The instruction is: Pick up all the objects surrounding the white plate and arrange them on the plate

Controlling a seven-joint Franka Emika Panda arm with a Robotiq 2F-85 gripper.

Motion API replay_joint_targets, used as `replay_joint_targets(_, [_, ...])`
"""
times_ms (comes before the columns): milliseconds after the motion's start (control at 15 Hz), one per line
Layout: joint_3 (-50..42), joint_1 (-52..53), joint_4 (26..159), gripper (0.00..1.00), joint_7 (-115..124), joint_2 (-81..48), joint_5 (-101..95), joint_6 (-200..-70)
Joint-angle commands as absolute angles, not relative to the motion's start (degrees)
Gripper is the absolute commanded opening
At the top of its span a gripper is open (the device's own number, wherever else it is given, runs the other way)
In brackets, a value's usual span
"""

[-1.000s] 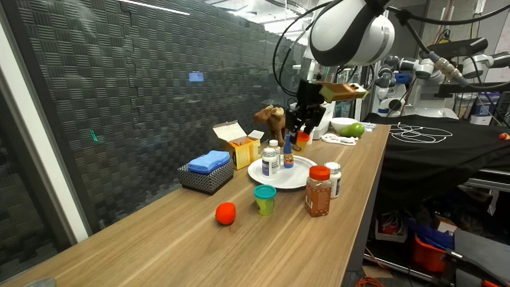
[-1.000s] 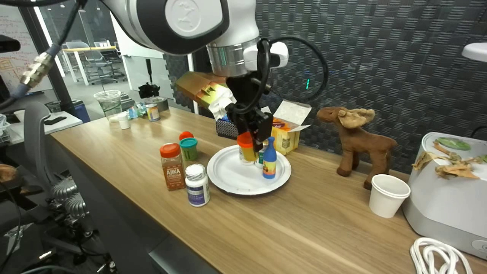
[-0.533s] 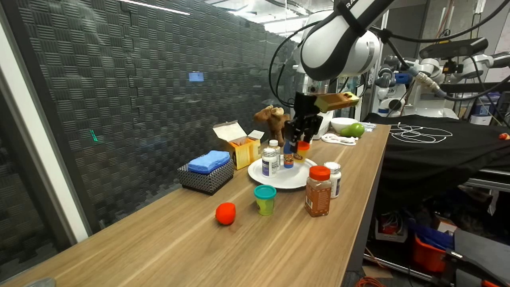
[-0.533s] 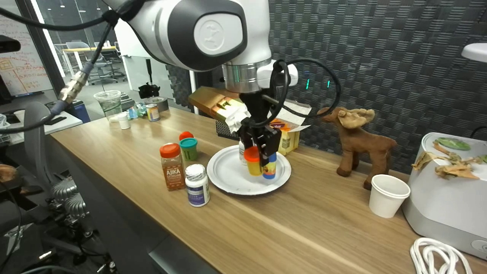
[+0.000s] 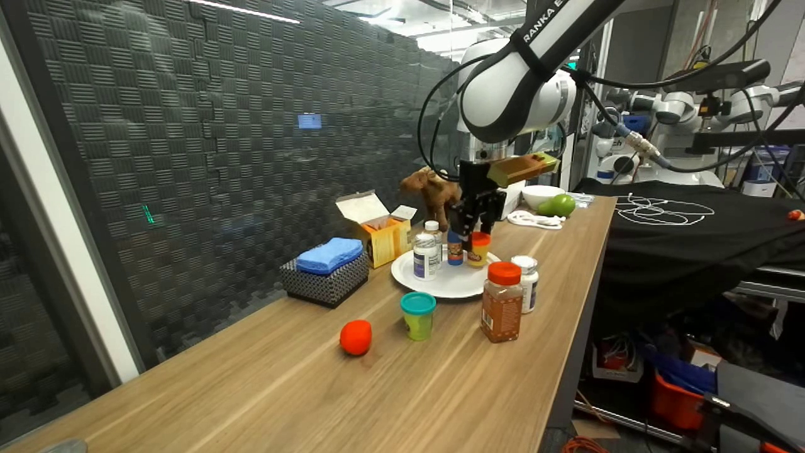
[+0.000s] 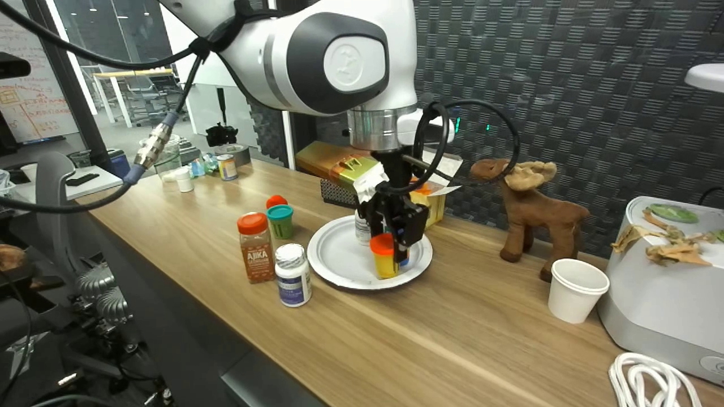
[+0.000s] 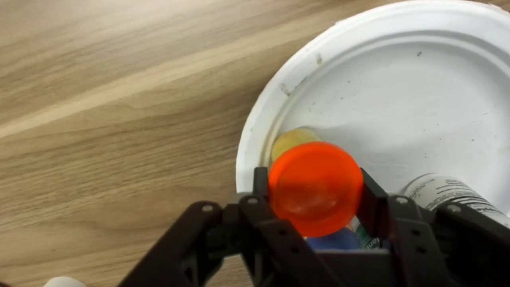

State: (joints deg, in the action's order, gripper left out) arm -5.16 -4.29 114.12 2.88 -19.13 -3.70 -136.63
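Wooden tabletop point(image 5: 251, 402) below, fingers point(image 7: 372, 202) hold a yellow tub point(image 6: 386, 263) over the plate point(image 6: 339, 254).

White arm point(image 5: 490, 100), dark panels point(image 6: 305, 62), black jaws.
A pale emblem disc point(image 6: 349, 63) marks one panel; white letters point(image 5: 546, 21) read "RANKA E". The collar point(image 6: 376, 133) is silver, black cables point(image 6: 62, 209) loop alongside, one has a silvery connector point(image 6: 154, 146), and round screw heads point(image 7: 207, 208) dot the jaws.

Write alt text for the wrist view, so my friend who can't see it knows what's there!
A black gripper holds a yellow tub with an orange lid, a white plate underneath. A bit of blue bottle peeks out past the lid's lower edge, and part of a white printed bottle shows at lower right. Wooden table spreads across the left.
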Motion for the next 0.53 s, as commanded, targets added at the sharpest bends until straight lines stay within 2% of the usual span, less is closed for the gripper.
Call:
replay_joint_targets(0, [-4.2,-4.6,110.8,0.28,1.1,-20.3,-1.9,-134.4])
replay_joint_targets(400, [-3.9,-4.4,111.3,0.28,0.9,-20.4,-2.1,-134.8])
replay_joint_targets(467, [-3.8,-4.5,111.7,0.31,0.8,-20.1,-2.0,-135.1])
